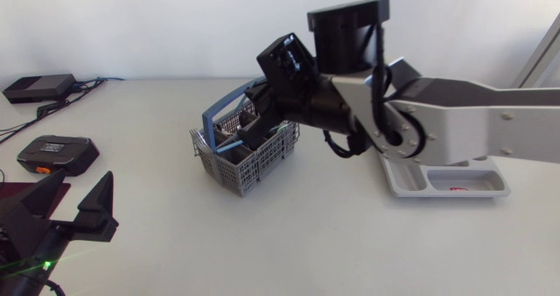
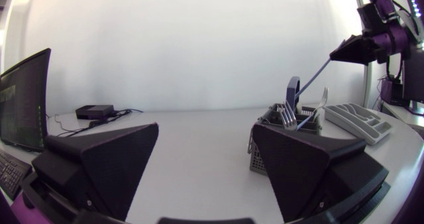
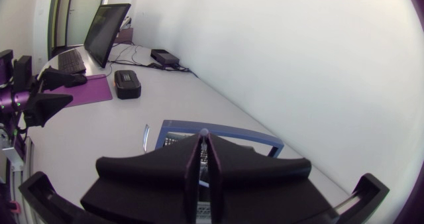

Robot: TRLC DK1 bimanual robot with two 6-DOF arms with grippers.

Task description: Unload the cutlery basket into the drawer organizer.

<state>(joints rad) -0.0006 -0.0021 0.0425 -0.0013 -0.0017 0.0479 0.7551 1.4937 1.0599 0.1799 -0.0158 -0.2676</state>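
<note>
Grip: right tool (image 3: 203,144) pinched tight on a thin blue utensil (image 2: 315,75), fingers almost meeting. The utensil's long axis is slanted, with its upper end in the tool and its lower end pointing down into the cutlery basket (image 1: 254,166). Kind of utensil cannot be told. The tool hangs just above the basket, over its blue carry handle (image 3: 232,131). Forks (image 2: 288,116) stand in the basket, tines up. The basket sits mid-table (image 1: 306,243). The drawer organizer (image 1: 459,186) lies near it, partly under the right arm. Left tool (image 2: 205,136) is spread wide, holding nothing, and well apart from the basket.
</note>
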